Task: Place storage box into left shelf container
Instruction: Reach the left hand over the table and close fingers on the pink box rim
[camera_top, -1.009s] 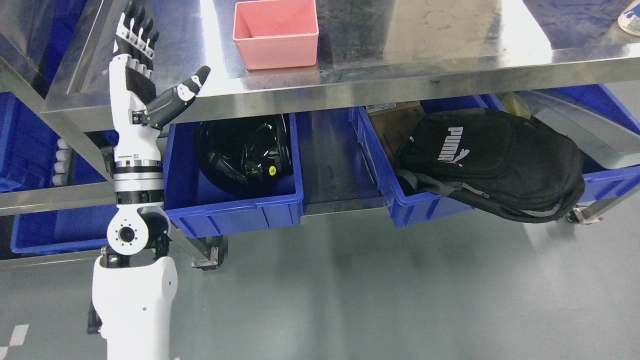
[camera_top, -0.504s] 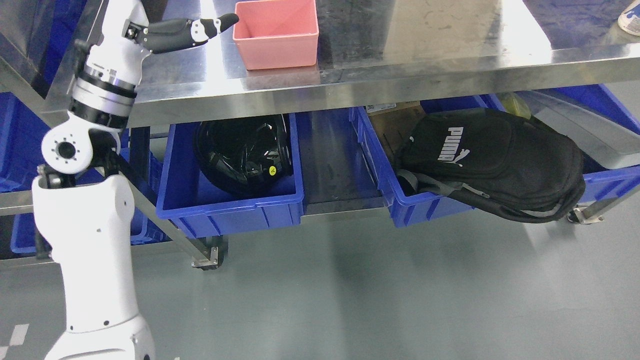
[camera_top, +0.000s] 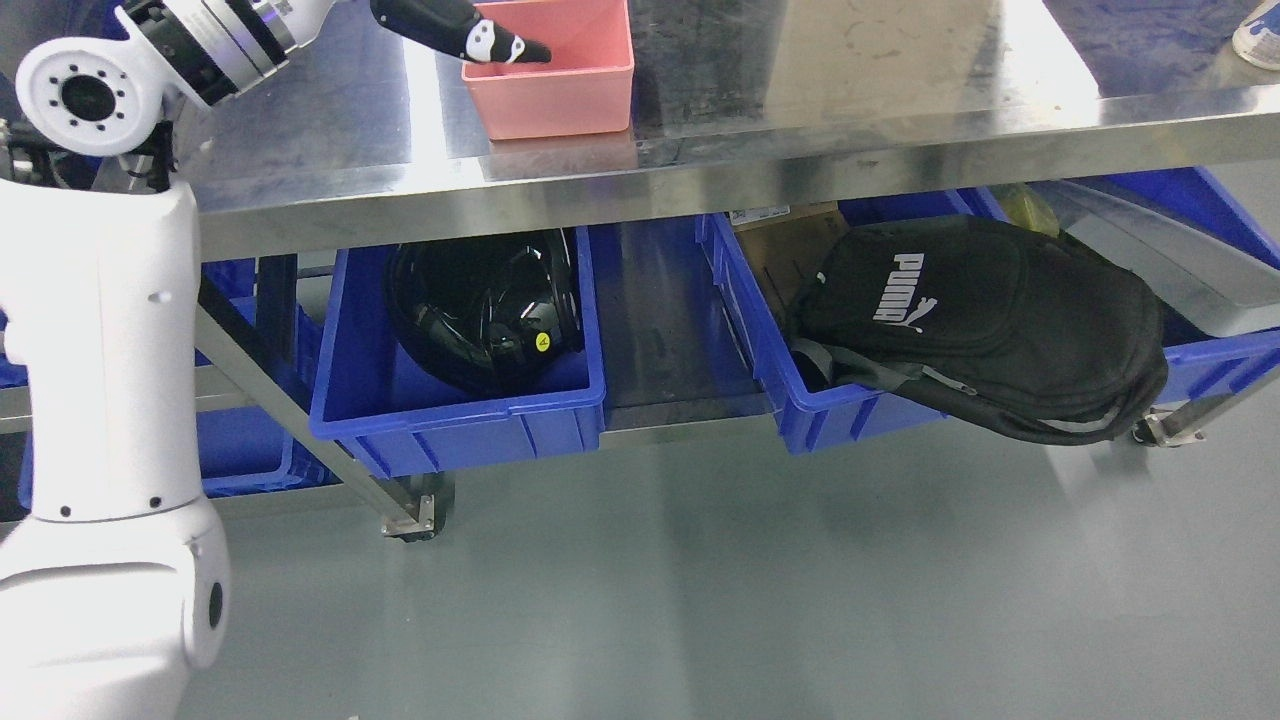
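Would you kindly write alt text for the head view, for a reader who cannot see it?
The robot's left hand reaches over a steel table, one finger dipping into a pink storage box. On the shelf below, one blue bin holds a black helmet; another holds a black backpack.

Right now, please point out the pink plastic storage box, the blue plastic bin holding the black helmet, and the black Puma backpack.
pink plastic storage box (camera_top: 560, 100), head view, front wall.
blue plastic bin (camera_top: 470, 435), head view, front wall.
black Puma backpack (camera_top: 1000, 310), head view, top panel.
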